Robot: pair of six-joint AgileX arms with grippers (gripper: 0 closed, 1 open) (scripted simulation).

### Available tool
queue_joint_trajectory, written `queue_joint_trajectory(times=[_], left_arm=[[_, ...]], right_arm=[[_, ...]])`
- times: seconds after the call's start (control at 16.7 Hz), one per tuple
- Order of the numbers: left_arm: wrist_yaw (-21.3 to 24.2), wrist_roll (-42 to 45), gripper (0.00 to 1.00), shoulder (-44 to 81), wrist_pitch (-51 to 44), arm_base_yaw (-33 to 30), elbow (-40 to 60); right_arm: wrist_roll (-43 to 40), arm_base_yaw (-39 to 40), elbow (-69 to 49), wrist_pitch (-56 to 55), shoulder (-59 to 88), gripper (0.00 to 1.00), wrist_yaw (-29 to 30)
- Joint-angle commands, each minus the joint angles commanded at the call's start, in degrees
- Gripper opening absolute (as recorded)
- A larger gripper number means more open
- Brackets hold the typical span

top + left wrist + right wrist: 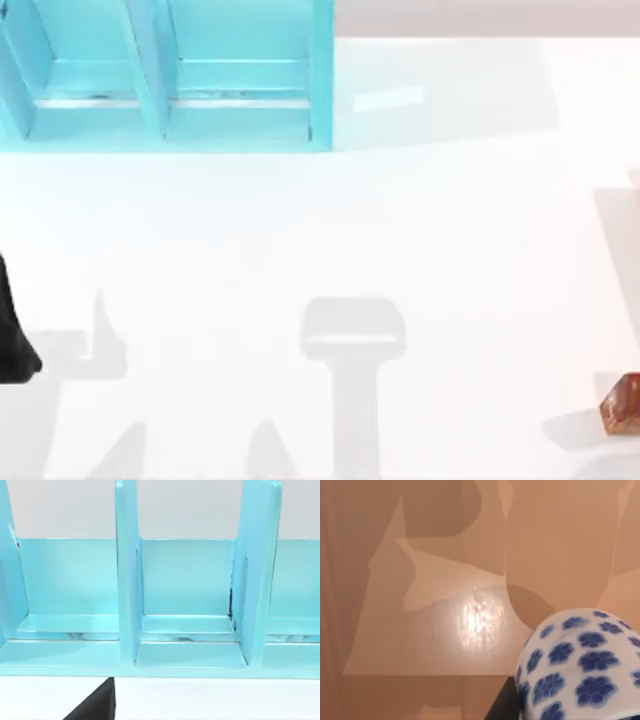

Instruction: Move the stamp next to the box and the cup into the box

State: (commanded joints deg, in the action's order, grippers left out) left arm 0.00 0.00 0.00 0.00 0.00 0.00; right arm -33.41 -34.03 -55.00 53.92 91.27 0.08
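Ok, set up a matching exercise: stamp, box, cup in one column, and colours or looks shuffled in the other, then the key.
Things:
1. stamp
2. box
3. cup

Looks:
A. white with blue flowers
B. glossy reddish-brown
C. light blue, split by dividers

Pairs: 1-B, 2-C, 3-A
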Motion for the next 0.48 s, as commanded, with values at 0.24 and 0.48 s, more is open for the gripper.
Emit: queue_joint_trajectory(times=[0.24, 0.48], left_arm=[[0.0, 0.0, 1.0, 0.0, 0.0, 0.0, 0.0], [0.0, 0.0, 1.0, 0.0, 0.0, 0.0, 0.0]], right_arm=[[0.0, 0.0, 0.05, 0.03, 0.04, 0.0, 0.03], [0.0, 0.0, 0.05, 0.03, 0.04, 0.3, 0.03]])
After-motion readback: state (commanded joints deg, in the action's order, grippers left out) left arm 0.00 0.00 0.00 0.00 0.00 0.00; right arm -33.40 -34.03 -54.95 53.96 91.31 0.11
